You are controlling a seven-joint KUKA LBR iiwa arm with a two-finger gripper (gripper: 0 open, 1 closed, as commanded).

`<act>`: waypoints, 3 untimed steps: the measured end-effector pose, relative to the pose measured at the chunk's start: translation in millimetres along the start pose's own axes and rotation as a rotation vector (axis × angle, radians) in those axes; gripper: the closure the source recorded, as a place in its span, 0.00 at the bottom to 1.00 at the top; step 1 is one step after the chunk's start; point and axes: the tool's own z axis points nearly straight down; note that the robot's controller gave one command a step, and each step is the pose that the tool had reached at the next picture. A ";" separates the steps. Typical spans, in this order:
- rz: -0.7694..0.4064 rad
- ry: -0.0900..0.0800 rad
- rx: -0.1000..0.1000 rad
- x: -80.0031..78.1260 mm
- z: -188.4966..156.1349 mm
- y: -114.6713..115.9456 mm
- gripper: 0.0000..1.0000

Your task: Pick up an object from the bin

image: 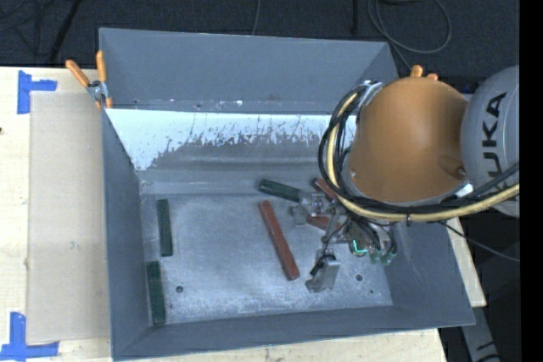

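Jaws: how far open they were could not be told. They hung as a narrow dark and grey stack under the wrist, and the arm's own bulk hid the gap from above. Whether anything was in them could not be told either. They sat low over the floor of the grey bin [123,250], lower right of centre in the frame, with the grey lower end at or just above the floor.

Nearest thing was a red-brown bar [280,240], long and flat. It lay on the floor at a diagonal, from upper left to lower right. Its lower end was just left of the jaws, close beside them; contact unclear.

A dark green piece [278,189] lay up and left of the jaws, near the back wall and just above the bar's upper end. A small reddish piece [321,219] lay half hidden under the wrist, kind unclear.

Two green bars were well apart from the jaws on the left side of the floor. One green bar [165,226] lay upright in the frame at mid left. The other green bar [155,292] lay at lower left, along the foot of the left wall.

The orange cover [399,140] on the wrist filled the right side of the bin, ringed by black and yellow cables [333,161]. The white arm link [501,127] entered at the right edge of the frame.
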 end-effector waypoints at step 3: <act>-0.385 -0.015 0.001 -97.8 170.3 -48.0 0.00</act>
